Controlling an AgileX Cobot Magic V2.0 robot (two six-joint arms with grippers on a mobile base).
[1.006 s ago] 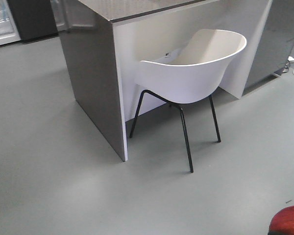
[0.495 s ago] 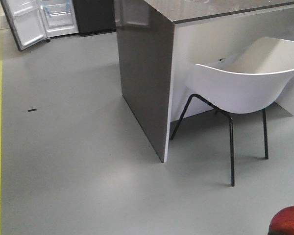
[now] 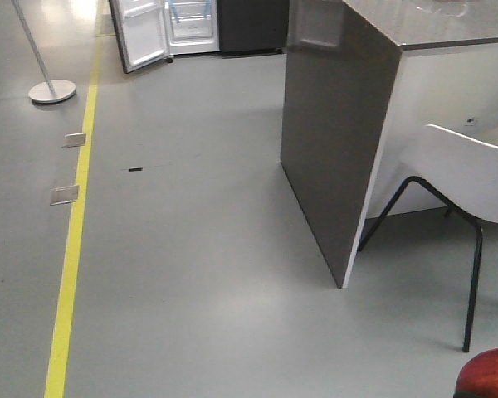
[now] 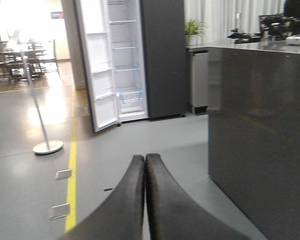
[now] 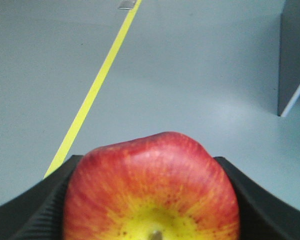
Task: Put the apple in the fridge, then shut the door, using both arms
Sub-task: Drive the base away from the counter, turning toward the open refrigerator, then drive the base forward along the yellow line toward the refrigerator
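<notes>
Two grippers: we log the left gripper (image 4: 145, 167) and the right gripper (image 5: 146, 160), each seen from its own wrist camera.
Left gripper: its black fingers are pressed together along their length with nothing between them. It points to 12 o'clock, toward the fridge (image 4: 162, 55).
Right gripper: clamped on the apple (image 5: 152, 190), with one ribbed black finger at 9 o'clock of the fruit and the other at 3 o'clock.
Apple: red and streaked, its yellow stem patch facing the wrist camera, with the grey floor (image 3: 199, 274) behind it. In the front view we see only a red curve at 5 o'clock.
Fridge: dark grey outside and white inside, with clear shelves edged in blue. It stands at 12 o'clock across the floor, well apart from both grippers.
Door (image 4: 101, 75): swung open at 9 o'clock of the opening, white lining showing.
Counter (image 3: 340, 141): dark end panel at 2 o'clock in the front view.
Chair (image 3: 469, 170): white shell on black legs at 3 o'clock, just beside the counter.
Yellow line (image 3: 73, 240): runs from 7 o'clock up to 11 o'clock.
Post (image 3: 50, 89): metal pole on a round base at 11 o'clock.
</notes>
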